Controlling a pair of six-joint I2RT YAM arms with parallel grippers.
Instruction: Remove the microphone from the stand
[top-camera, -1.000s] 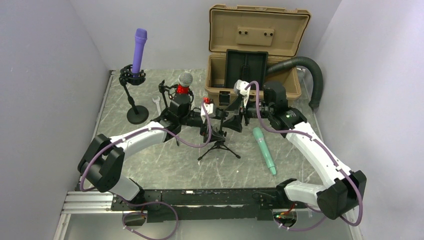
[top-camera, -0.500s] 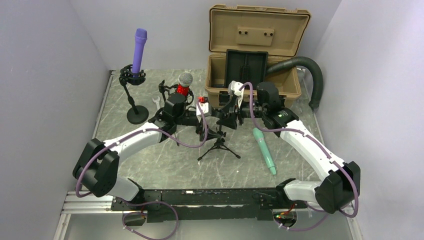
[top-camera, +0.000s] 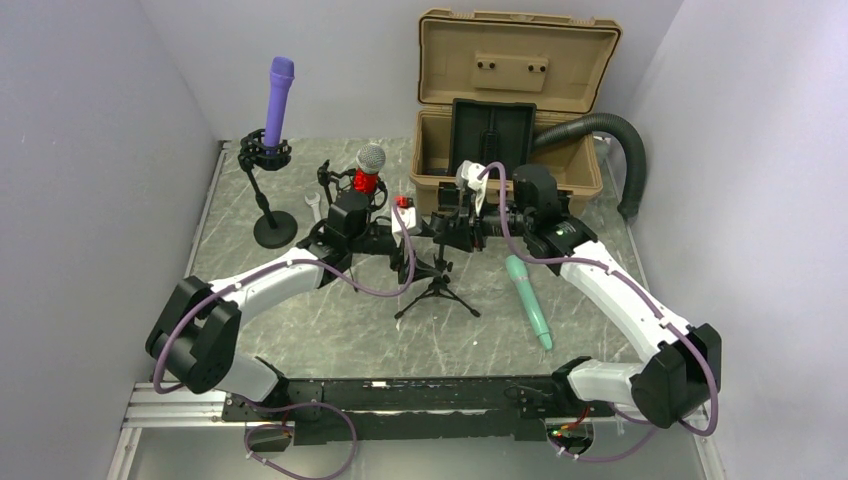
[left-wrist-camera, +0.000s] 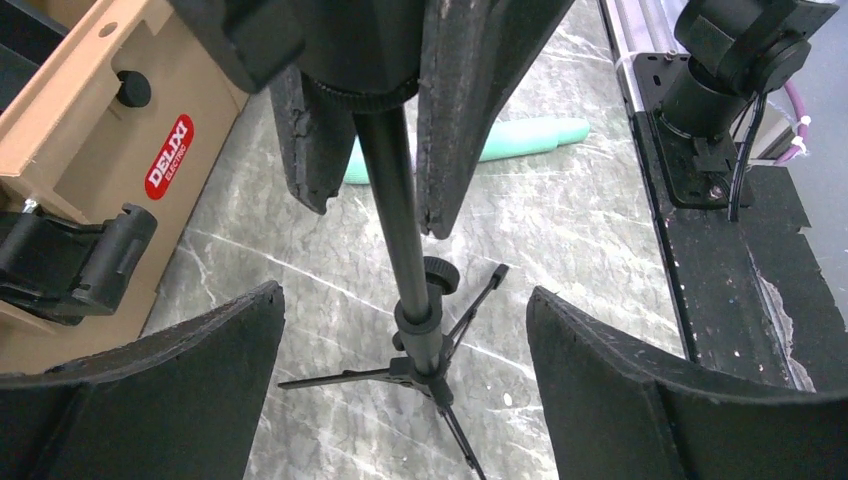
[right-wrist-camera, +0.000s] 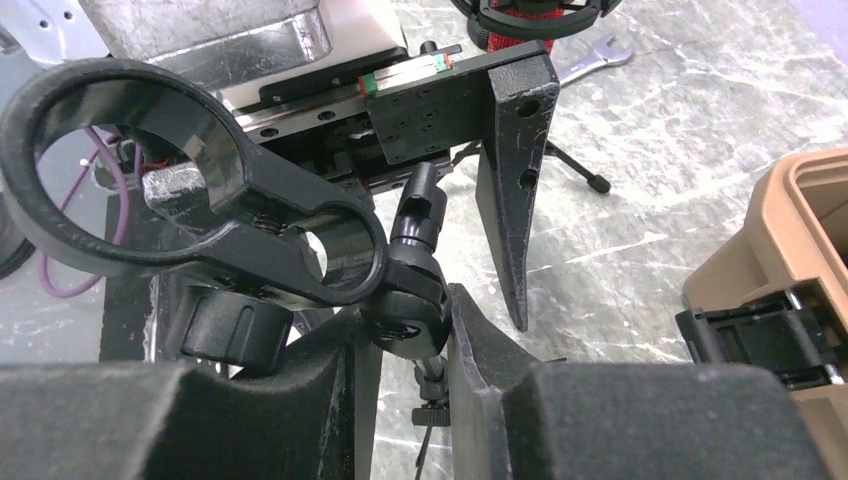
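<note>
A small black tripod stand (top-camera: 437, 290) stands mid-table with its clip ring (right-wrist-camera: 120, 170) holding nothing. My right gripper (right-wrist-camera: 410, 315) is shut on the stand's swivel joint, just under the ring. My left gripper (left-wrist-camera: 402, 295) is open, and its fingers straddle the stand's pole (left-wrist-camera: 395, 200) without touching it. A teal microphone (top-camera: 527, 298) lies flat on the table to the right of the stand. A silver-headed microphone (top-camera: 370, 160) with a red body sits in a second stand behind my left wrist. A purple microphone (top-camera: 277, 100) stands upright in a round-base stand (top-camera: 273, 228) at the far left.
An open tan case (top-camera: 515, 100) stands at the back right, with a black corrugated hose (top-camera: 620, 140) beside it. A wrench (right-wrist-camera: 590, 60) lies on the marble table near the silver microphone's stand. The black base rail (left-wrist-camera: 720, 230) runs along the near edge.
My right gripper's fingers have closed onto the joint at the top of the stand. Both wrists have shifted a little to the left. The left gripper has stayed open.
</note>
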